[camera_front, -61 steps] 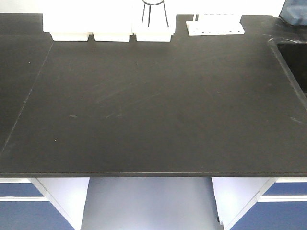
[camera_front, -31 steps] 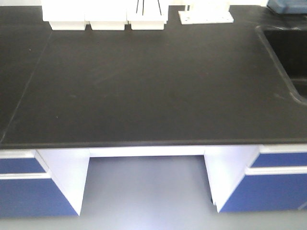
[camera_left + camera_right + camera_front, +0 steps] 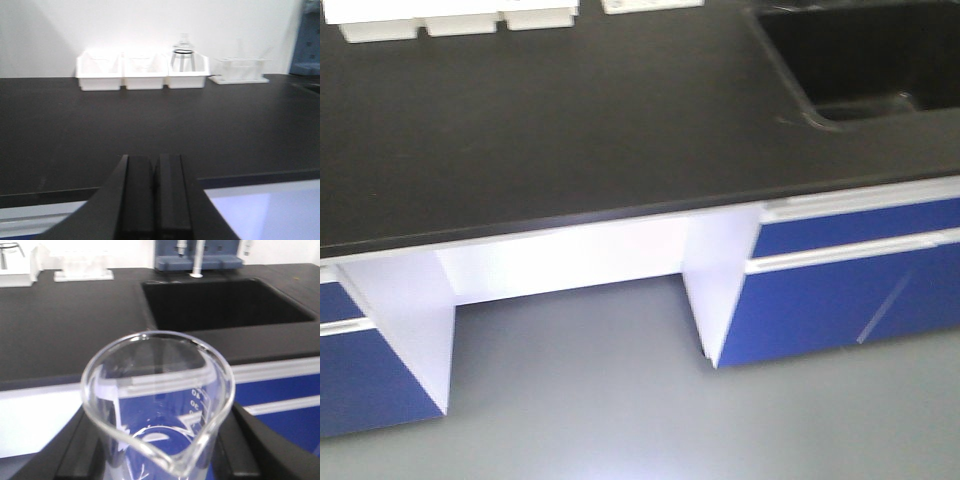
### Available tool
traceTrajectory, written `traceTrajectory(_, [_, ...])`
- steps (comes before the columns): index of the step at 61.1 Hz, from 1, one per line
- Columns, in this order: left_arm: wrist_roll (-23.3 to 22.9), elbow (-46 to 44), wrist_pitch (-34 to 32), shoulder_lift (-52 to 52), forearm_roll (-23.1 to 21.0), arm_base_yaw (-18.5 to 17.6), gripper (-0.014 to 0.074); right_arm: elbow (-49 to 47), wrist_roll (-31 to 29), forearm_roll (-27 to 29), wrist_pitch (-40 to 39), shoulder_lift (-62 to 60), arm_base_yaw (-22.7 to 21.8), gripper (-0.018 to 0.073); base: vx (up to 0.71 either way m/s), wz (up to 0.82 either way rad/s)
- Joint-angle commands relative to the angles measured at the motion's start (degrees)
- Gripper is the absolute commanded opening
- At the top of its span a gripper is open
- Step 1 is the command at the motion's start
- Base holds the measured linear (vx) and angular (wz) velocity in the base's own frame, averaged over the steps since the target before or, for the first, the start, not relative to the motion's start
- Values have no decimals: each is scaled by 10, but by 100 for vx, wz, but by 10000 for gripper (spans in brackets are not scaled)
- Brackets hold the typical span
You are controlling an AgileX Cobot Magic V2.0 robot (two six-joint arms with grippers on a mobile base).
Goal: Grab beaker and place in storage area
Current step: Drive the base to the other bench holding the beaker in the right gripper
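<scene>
The beaker (image 3: 157,405) is a clear glass cylinder with a pouring lip and white printed marks. It fills the lower middle of the right wrist view, held upright between my right gripper's black fingers (image 3: 82,450). My right gripper (image 3: 160,445) is shut on it, in front of the bench edge. My left gripper (image 3: 155,162) is shut and empty, its two black fingers pressed together, just before the edge of the black benchtop (image 3: 150,120). Neither gripper shows in the front view. The storage area, a bare benchtop with a socket box, is out of view.
The black benchtop (image 3: 570,130) carries white boxes (image 3: 450,20) at the back and a sink (image 3: 860,60) at the right, with a white rack (image 3: 240,70) between them. Blue drawers (image 3: 850,290) and a white kneehole (image 3: 570,260) are below, above grey floor (image 3: 620,410).
The front view has drawn back and swung: the bench has slid up and left in the picture, the sink has come further in, and more floor and blue cabinets show.
</scene>
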Motion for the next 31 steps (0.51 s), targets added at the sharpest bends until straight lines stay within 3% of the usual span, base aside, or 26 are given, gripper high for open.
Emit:
traceTrajectory(1, [-3, 13, -48, -10, -3, -4, -8, -15, -4, -6, -47, 5, -1, -1, -31, -53])
traceTrajectory(14, [-3, 13, -48, -10, -3, -4, -8, -15, -4, -6, -47, 5, -1, -1, -29, -66])
traceTrajectory(31, [-3, 13, -48, -10, -3, -4, -8, -15, -4, -6, -47, 5, -1, -1, -25, -89])
